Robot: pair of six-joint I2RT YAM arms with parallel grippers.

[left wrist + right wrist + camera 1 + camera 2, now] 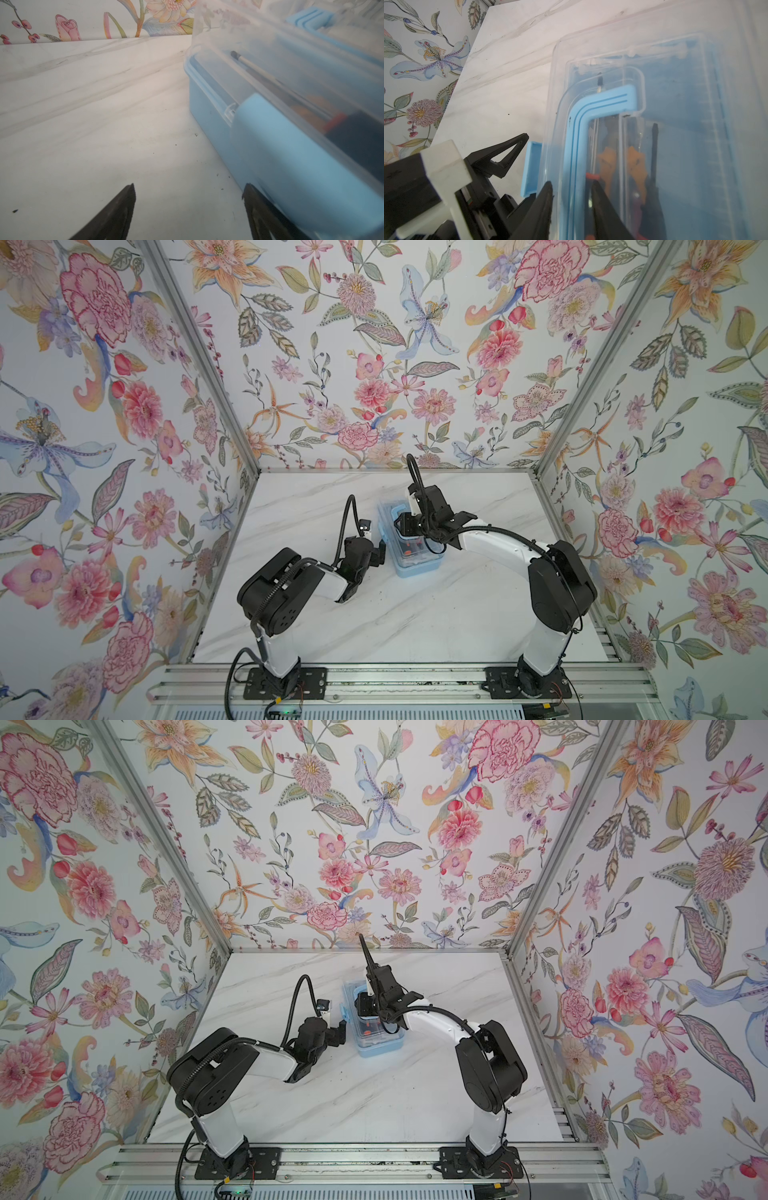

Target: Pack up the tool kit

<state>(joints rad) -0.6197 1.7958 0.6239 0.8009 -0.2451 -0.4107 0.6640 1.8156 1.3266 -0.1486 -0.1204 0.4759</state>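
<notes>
The tool kit (415, 566) (380, 1046) is a light-blue box with a clear lid, standing mid-table in both top views. Through the lid I see orange-handled pliers (633, 164) and a black screwdriver (654, 145). My right gripper (401, 524) (360, 1006) (571, 187) reaches over the lid and is closing on its blue handle (578, 128). My left gripper (380, 549) (340, 1029) (189, 191) stands open and empty just above the table at the box's left side. One of its fingers (255, 207) is beside the blue side latch (270, 145) (531, 168).
The white marble table (415, 622) is enclosed by floral walls (124, 448) on three sides, with a metal rail (395, 684) along the front carrying both arm bases. Small dark specks (196, 135) dot the table near the box.
</notes>
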